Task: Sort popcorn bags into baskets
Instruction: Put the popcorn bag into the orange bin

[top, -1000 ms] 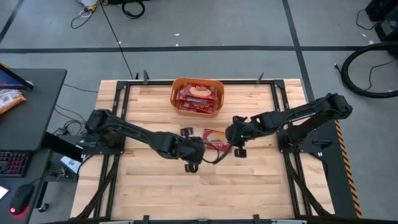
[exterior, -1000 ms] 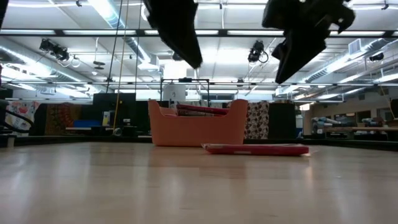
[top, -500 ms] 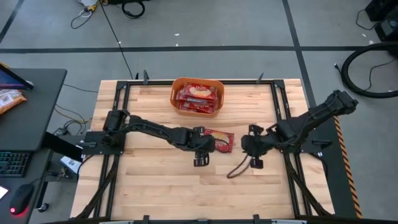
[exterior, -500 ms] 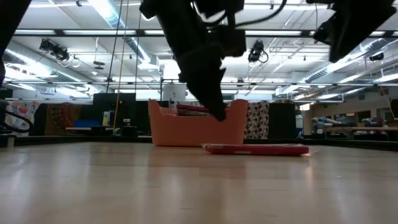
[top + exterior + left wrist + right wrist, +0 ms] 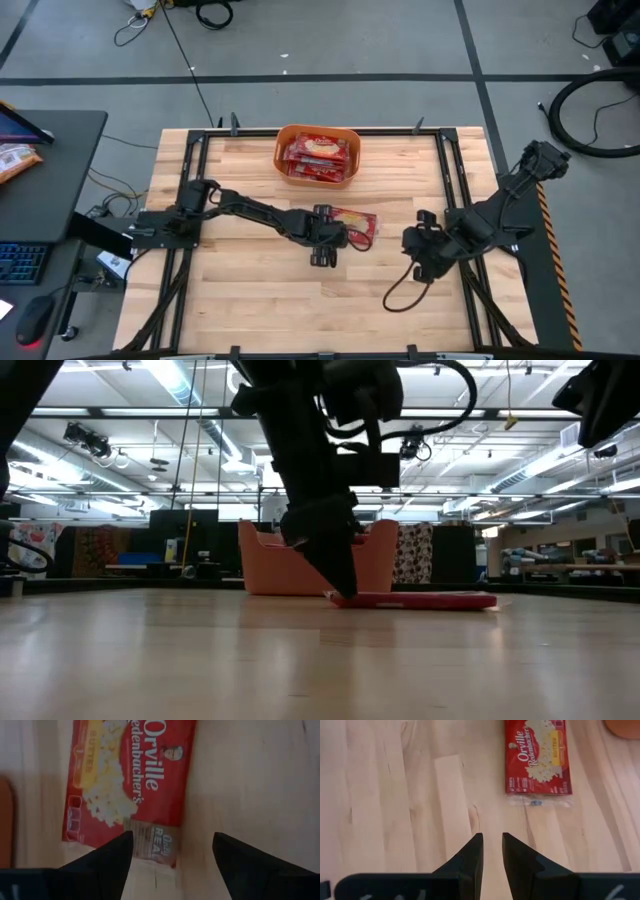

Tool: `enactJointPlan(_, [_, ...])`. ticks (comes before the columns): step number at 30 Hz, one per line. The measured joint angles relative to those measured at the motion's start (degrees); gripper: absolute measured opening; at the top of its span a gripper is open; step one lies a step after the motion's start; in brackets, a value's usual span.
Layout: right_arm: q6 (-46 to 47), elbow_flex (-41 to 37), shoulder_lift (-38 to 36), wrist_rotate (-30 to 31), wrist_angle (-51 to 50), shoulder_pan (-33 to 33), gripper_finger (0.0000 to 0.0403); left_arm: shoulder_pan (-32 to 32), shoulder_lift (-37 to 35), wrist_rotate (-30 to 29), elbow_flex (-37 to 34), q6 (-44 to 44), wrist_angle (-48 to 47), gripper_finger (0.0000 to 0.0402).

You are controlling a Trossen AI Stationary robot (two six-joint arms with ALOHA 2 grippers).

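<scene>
One red popcorn bag [image 5: 353,225] lies flat on the table, in front of the orange basket [image 5: 317,131]. The basket holds several more red bags [image 5: 316,157]. My left gripper [image 5: 326,238] is open and low at the loose bag's short sealed end [image 5: 150,842]. One finger [image 5: 107,865] shows over that end and the other [image 5: 245,865] over bare wood. My right gripper [image 5: 424,252] hangs slightly open above the table's right half, well away from the bag [image 5: 537,757]. My left gripper points down at the loose bag's sealed end. In the low view one fingertip [image 5: 343,586] reaches the table at that end of the bag [image 5: 415,600]. I cannot tell whether it touches the bag.
A dark cable loop [image 5: 398,290] from the right arm hangs above the wood near the right gripper. The basket [image 5: 300,565] stands at the table's far edge, behind the loose bag. Bare wood lies toward the near edge.
My left gripper has moved a little toward the right and come down to the loose bag's end. My right gripper has drawn away from the bag toward the table's right and near edges. The bag has stayed where it was.
</scene>
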Motion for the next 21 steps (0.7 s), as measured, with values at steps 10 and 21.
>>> enactJointPlan(10, [3.48, 0.0, 0.0, 1.32, 0.76, 1.59, 0.0077, -0.08, 3.47, -0.77, 0.34, 1.27, -1.05, 0.022])
enactJointPlan(21, [3.5, 0.0, -0.01, 1.13, 1.0, 1.61, 0.0077, -0.04, 3.52, -0.33, 0.33, 0.47, -1.13, 0.0014])
